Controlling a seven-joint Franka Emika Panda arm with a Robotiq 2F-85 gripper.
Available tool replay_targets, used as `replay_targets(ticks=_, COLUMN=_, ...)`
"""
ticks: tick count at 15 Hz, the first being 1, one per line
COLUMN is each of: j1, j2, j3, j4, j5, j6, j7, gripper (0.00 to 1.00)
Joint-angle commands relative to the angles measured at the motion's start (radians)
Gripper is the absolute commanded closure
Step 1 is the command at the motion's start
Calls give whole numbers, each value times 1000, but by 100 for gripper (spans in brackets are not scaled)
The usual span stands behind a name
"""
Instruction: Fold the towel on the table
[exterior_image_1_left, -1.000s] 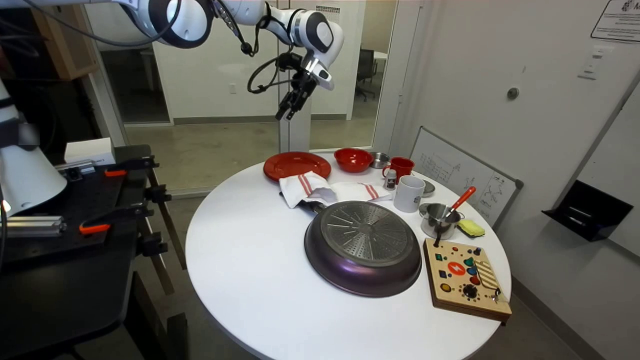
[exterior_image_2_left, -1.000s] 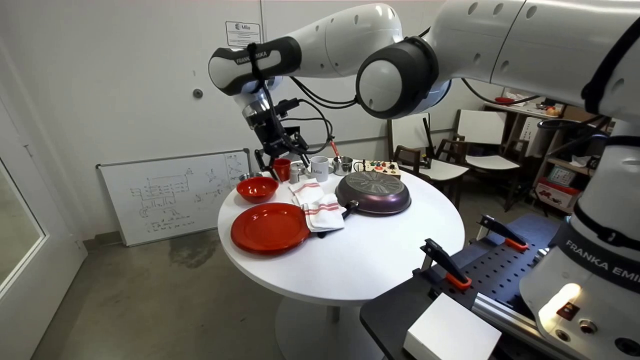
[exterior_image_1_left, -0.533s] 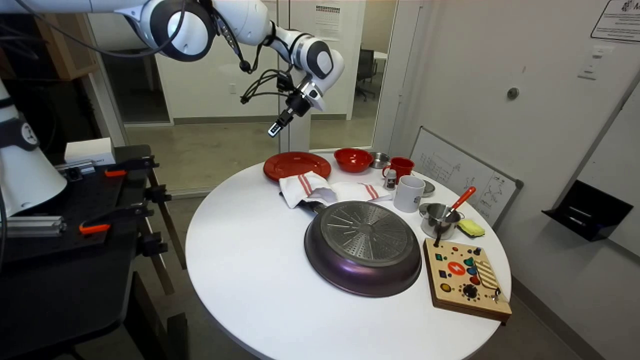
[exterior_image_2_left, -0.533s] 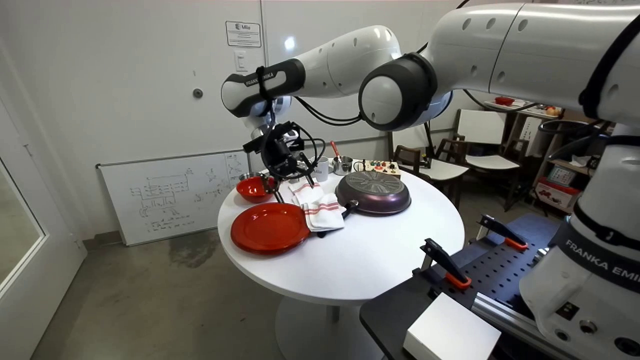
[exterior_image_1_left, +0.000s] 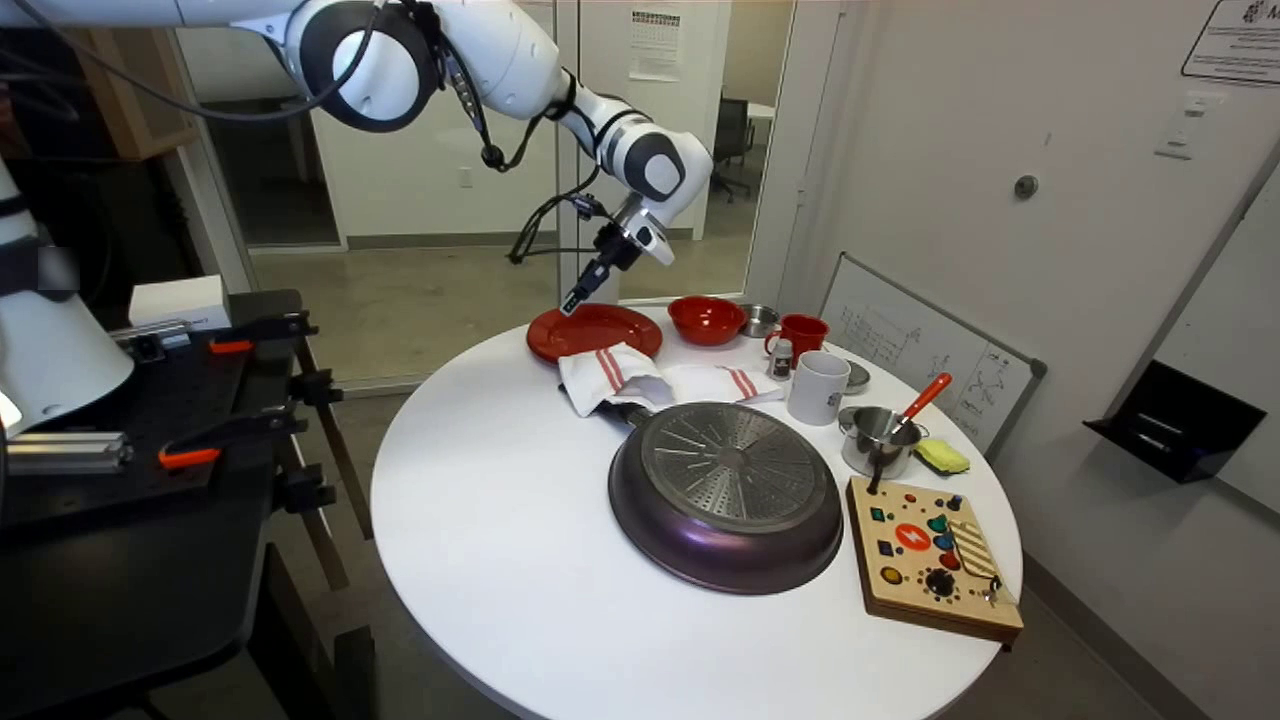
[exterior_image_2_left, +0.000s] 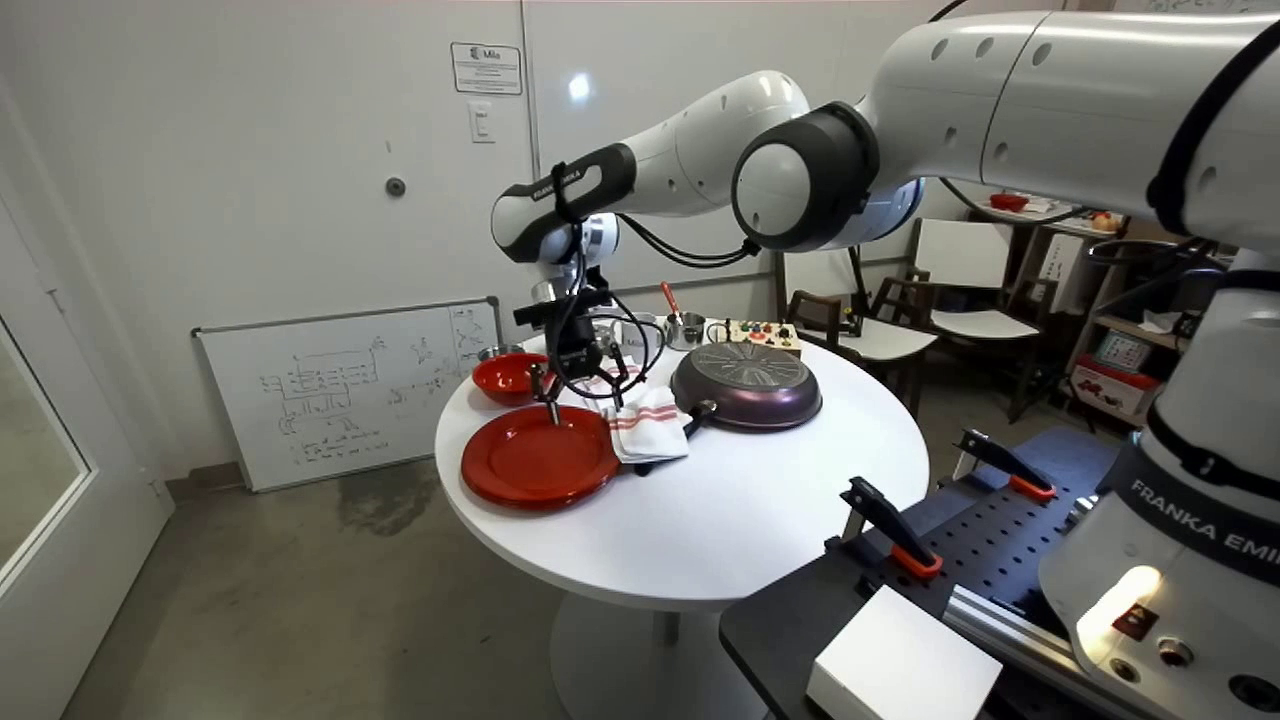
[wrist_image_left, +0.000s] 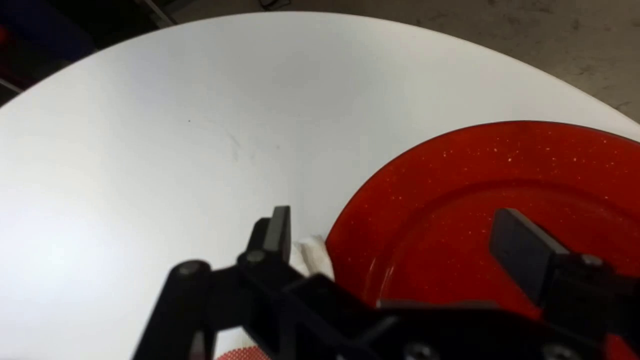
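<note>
The towel (exterior_image_1_left: 612, 378), white with red stripes, lies loosely bunched on the round white table (exterior_image_1_left: 480, 540). Its near part (exterior_image_2_left: 648, 432) drapes over the pan's handle beside the red plate (exterior_image_2_left: 540, 458); the other part stretches toward the mug. My gripper (exterior_image_2_left: 587, 412) points downward above the plate, near the towel, in both exterior views. From the wrist, the gripper (wrist_image_left: 392, 215) stands wide open with nothing between its fingers. One finger (wrist_image_left: 278, 235) is over the towel's edge, the opposite finger (wrist_image_left: 520, 250) over the plate (wrist_image_left: 440, 225). Most of the towel is hidden behind the gripper there.
An upturned dark pan (exterior_image_1_left: 730, 490) sits beside the towel. Beyond are a red bowl (exterior_image_1_left: 706, 320), a red mug (exterior_image_1_left: 803, 336), a small shaker (exterior_image_1_left: 780, 360) and a white mug (exterior_image_1_left: 819, 388). A steel pot (exterior_image_1_left: 880, 440) and a wooden button box (exterior_image_1_left: 930, 560) stand farther along.
The arm has come down, bringing the gripper from high above the table's far side to just over the plate and the towel's edge. The towel has not moved.
</note>
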Motion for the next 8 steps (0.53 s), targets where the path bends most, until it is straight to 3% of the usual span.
replay_targets(ticks=1, j1=-46, j2=0, j3=18, j4=-59, j5=18, j6=62, j7=-211, gripper=0)
replay_targets(ticks=8, j1=-103, j2=-128, j3=-23, j4=-401, j5=-45, j6=234, j7=-433, gripper=0)
